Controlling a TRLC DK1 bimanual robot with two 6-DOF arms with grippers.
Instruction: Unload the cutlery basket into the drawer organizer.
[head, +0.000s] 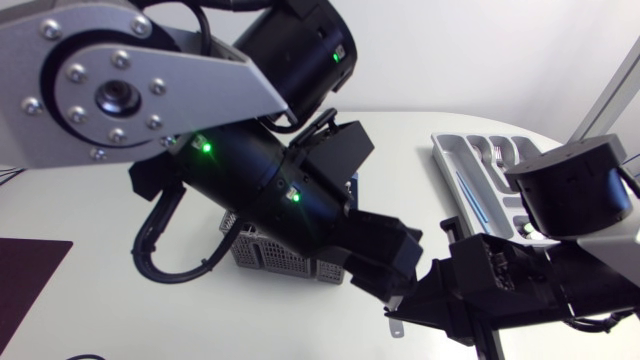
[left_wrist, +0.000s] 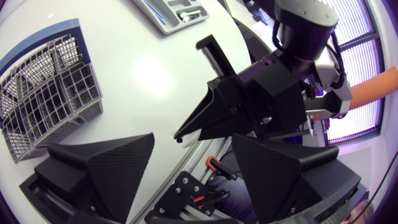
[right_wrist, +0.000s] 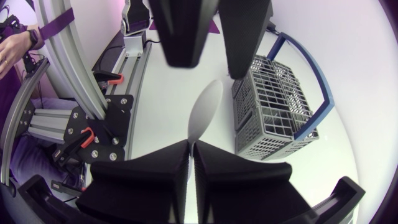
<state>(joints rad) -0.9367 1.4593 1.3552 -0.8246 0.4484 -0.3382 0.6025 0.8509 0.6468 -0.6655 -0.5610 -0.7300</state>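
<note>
Spoon (right_wrist: 205, 115) is pinched between the two broad matte black wedge fingers of the right gripper (right_wrist: 191, 144), which are squeezed almost flat together on its thin end. The smooth, pale oval bowl is left sticking out ahead of the fingertips, a bit above the glossy white table (head: 100, 300).

Left gripper (left_wrist: 193, 146) is spread wide, with nothing held between its textured, carbon-look fingers (left_wrist: 118, 162). It's seen nose to nose with the right one in the head view, and from the right wrist camera its two dark fingers are hung either side of the spoon's tip. Can't tell if anything is actually touched there, tbh.

Cutlery basket (head: 275, 255) is sat on the table, mostly hidden under the bulky black left arm in the head view. It's a grey plastic grid job, boxy, split into square compartments, with a blue bar (right_wrist: 311, 81) looped round it. It's placed just beside the two grippers.

Drawer organizer (head: 445, 150) is found well apart from the basket, toward the right arm's side. It's a smooth grey tray with long slots, and some cutlery is already laid in it; which pieces can't be made out.
</note>
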